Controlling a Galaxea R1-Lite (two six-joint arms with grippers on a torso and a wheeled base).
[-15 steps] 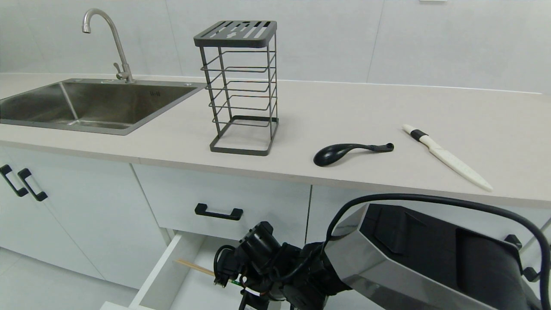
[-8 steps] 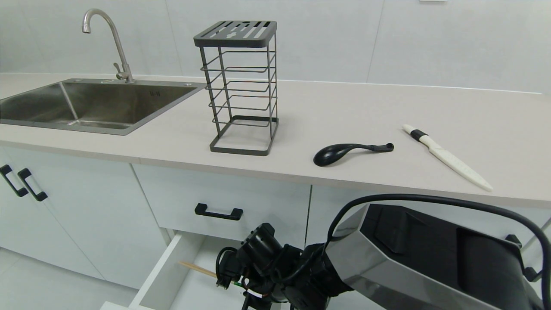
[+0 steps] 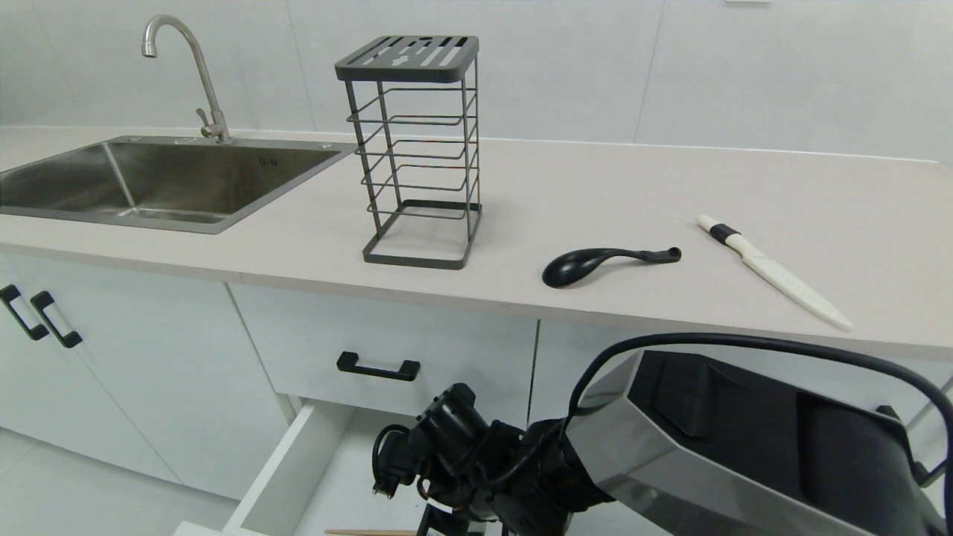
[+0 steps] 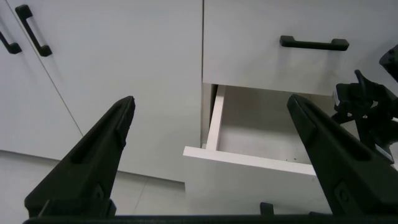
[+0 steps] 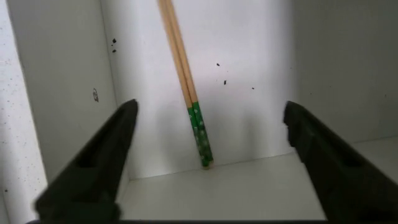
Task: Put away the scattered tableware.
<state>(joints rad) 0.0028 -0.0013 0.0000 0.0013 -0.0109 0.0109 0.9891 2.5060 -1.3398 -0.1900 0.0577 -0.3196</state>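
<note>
While the right hand (image 5: 208,162) is hanging over the open drawer (image 3: 287,461) below the tabletop (image 3: 595,186), its fingers (image 5: 93,162) are standing wide apart and gripping nothing. Wooden chopsticks (image 5: 185,81) are lying as a pair on the white drawer floor between those fingers, touching neither one. Their green-patterned ends are reaching the foot of one drawer wall.

The left hand (image 4: 211,155) is hovering low in front of the cabinet fronts (image 4: 124,81), facing the drawer's outer corner, with its jaws spread wide and empty.

Up on the tabletop, a black spoon (image 3: 588,263) is lying on its own, bowl toward the wire rack (image 3: 417,149) and handle pointing toward the white knife (image 3: 774,274). The knife is lying at an angle on the robot's right, apart from the spoon, its tip nearing the front edge. The rack is standing upright between the sink (image 3: 149,175) and the spoon — nothing is sitting in its slots. A faucet (image 3: 186,67) is rising behind the sink on the far left.
</note>
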